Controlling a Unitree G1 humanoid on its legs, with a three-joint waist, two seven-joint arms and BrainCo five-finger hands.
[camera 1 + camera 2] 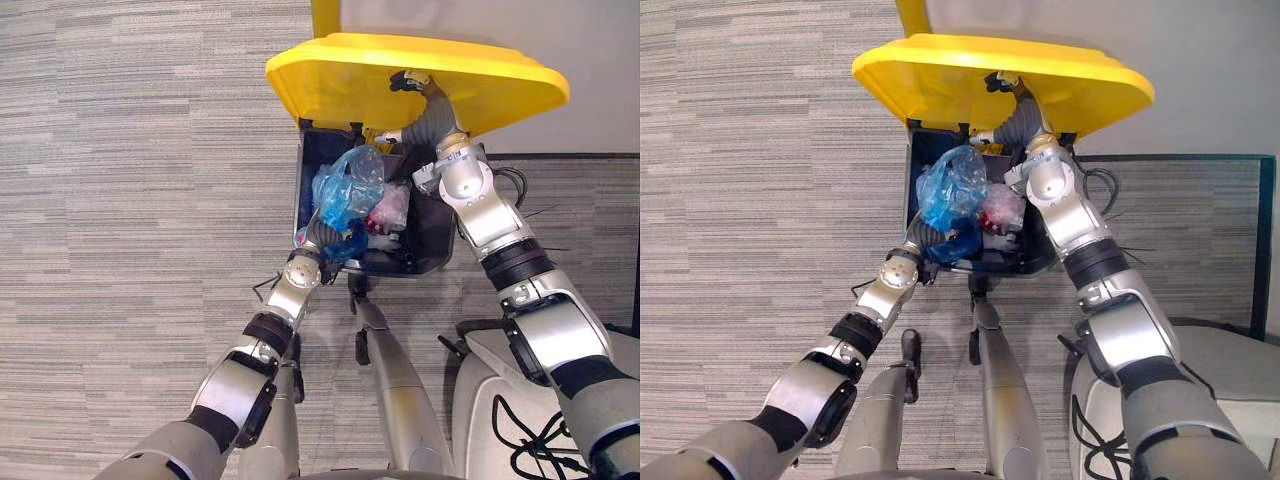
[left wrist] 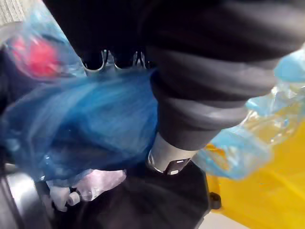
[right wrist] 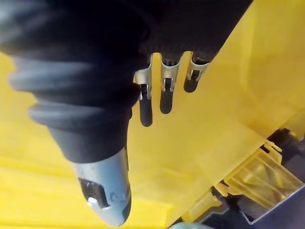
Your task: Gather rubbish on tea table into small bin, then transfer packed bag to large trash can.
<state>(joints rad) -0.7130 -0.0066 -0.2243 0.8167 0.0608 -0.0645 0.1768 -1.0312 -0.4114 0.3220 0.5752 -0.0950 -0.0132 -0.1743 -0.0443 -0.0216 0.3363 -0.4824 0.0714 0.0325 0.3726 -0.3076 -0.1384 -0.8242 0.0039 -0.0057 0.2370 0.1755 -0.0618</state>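
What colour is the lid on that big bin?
Bright yellow: the lid shows best in the left eye view.

No readable text, label, number or sign on the yellow lid (image 1: 330, 80), the dark trash can (image 1: 435, 235) or the blue plastic bag (image 1: 345, 185).
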